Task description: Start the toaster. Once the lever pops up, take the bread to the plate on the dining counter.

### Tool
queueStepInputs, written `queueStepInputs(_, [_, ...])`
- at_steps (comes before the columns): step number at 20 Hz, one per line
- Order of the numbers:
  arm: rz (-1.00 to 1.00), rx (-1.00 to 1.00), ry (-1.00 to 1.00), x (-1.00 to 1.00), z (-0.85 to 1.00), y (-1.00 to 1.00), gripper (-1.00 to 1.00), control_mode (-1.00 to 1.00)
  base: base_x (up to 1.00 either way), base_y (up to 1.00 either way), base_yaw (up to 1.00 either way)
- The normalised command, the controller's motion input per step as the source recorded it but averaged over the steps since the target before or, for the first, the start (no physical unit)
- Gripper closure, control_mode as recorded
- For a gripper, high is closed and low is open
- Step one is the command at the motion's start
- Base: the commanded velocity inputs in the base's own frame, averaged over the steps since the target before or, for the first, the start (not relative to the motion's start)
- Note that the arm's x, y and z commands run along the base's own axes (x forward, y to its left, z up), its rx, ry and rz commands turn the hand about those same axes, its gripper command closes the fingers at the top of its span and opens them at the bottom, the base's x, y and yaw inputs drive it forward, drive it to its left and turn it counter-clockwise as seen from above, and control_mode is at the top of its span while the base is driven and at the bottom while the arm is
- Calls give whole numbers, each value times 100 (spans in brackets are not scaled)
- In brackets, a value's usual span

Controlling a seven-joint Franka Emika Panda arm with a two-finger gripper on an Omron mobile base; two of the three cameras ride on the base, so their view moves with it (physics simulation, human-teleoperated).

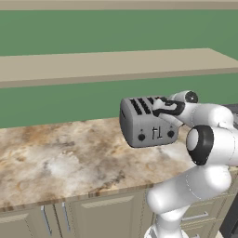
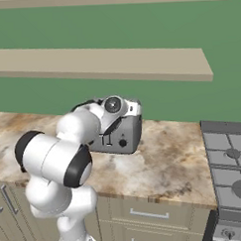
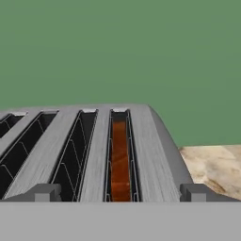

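Hovering spread-jawed over the toaster (image 3: 89, 141), the gripper (image 3: 120, 194) is straddling the bread (image 3: 120, 160), whose length is running straight away down its slot.

You see the toaster (image 1: 148, 122) sitting on a marbled beige-brown counter (image 1: 60, 160), its front with two black knobs and two small levers turned toward you. The white arm rises from the lower right and bends over the toaster's right end, where the gripper (image 1: 163, 108) rests just above the dark slots; its jaws are too small to judge. Behind runs a green wall (image 1: 60, 100) with a long beige shelf (image 1: 111, 65). Beige cabinet fronts (image 1: 83, 214) sit below the counter.
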Motion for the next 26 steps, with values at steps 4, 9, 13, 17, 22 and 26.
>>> queueStepInputs(4, [0,0,6,6,0,0,-100,-100,0,0,0])
queueStepInputs(9, [0,0,4,0,0,0,-100,-100,0,0,0])
queueStepInputs(13, [0,0,5,1,0,0,-100,-100,0,0,0])
queueStepInputs(17, [0,0,4,5,0,0,-100,-100,0,0,0])
queueStepInputs(22, [0,0,4,5,0,0,-100,-100,0,0,0])
queueStepInputs(26, [0,0,3,0,0,0,-100,-100,0,0,0])
